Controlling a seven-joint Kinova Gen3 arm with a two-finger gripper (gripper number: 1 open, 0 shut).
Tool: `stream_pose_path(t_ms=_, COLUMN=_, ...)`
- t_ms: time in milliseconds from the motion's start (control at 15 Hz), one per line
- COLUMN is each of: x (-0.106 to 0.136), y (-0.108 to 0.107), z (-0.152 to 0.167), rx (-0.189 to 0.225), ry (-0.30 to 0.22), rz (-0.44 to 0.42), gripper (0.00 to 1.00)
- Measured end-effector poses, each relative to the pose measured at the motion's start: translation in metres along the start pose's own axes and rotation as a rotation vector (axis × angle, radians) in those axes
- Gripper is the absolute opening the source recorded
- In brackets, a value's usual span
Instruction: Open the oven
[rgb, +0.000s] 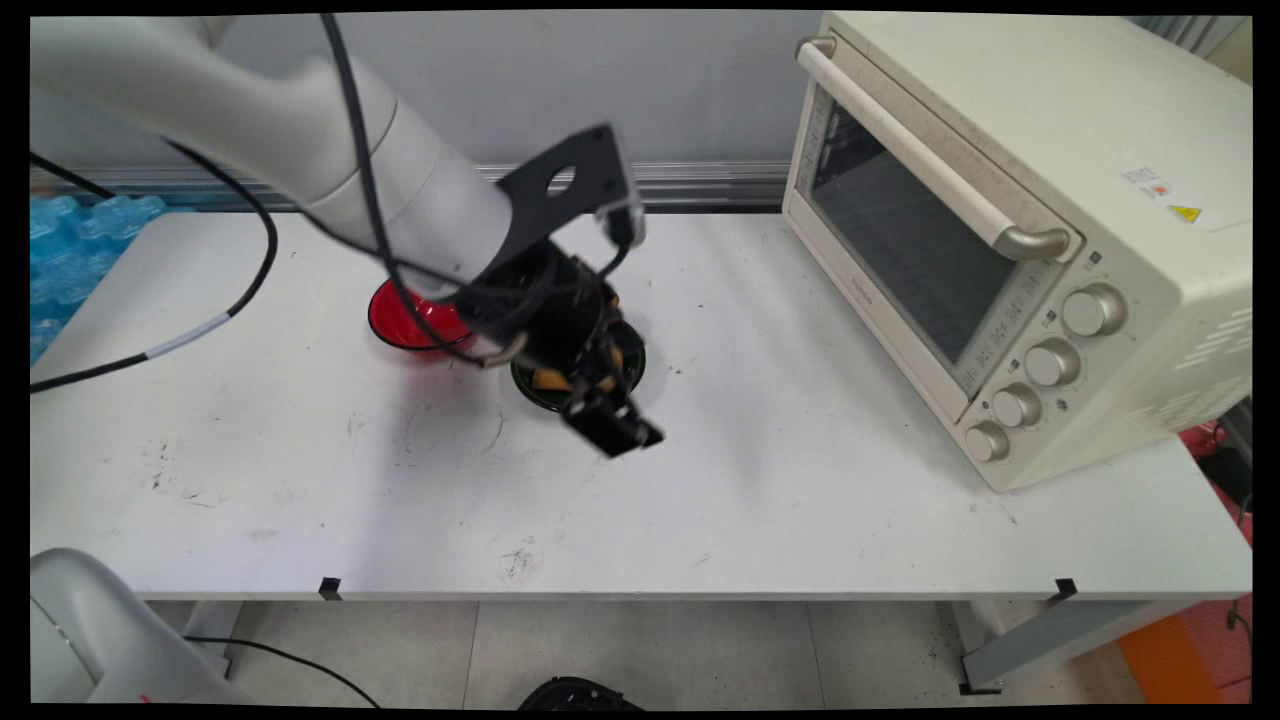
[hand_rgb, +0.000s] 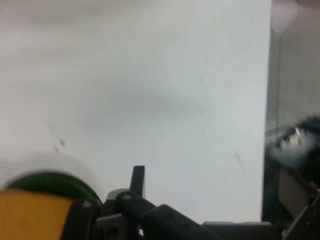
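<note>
Black jaws hang low over the near rim of a dark green bowl (rgb: 634, 362), and I cannot tell from either view whether they are released or clenched. The hand view shows only the linkage, with the bowl's green edge (hand_rgb: 56, 181) and a slice of bread (hand_rgb: 29, 214) pressed into its bottom left corner.

The bowl stands on the white desk (rgb: 800, 500) near its middle. It holds the slice of bread (rgb: 547, 380), and the hand covers most of it. A red bowl (rgb: 398, 318) sits just beside it on the left, partly hidden by the arm and apparently close to touching it.

Risks, as I judge them:
- The hand is very close to the rim, so a small drop or sideways drift could catch the edge, tip the green bowl and spill the slice of bread onto the desk.
- A push to the left would knock the green bowl into the red one.
- Black cables (rgb: 252, 285) loop down beside the red bowl and could drag across it if the arm swings.

A cream oven (rgb: 1000, 250) with its door closed stands well apart on the right and looks out of harm's way.
</note>
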Motion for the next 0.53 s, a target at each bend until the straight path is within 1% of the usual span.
stream_pose_path(t_ms=267, x=0.03, y=-0.012, z=-0.006, rx=0.036, ry=0.085, rz=-0.045, gripper=1.0)
stream_pose_path(t_ms=533, x=0.057, y=-0.022, z=-0.009, rx=0.069, ry=0.158, rz=-0.076, gripper=1.0)
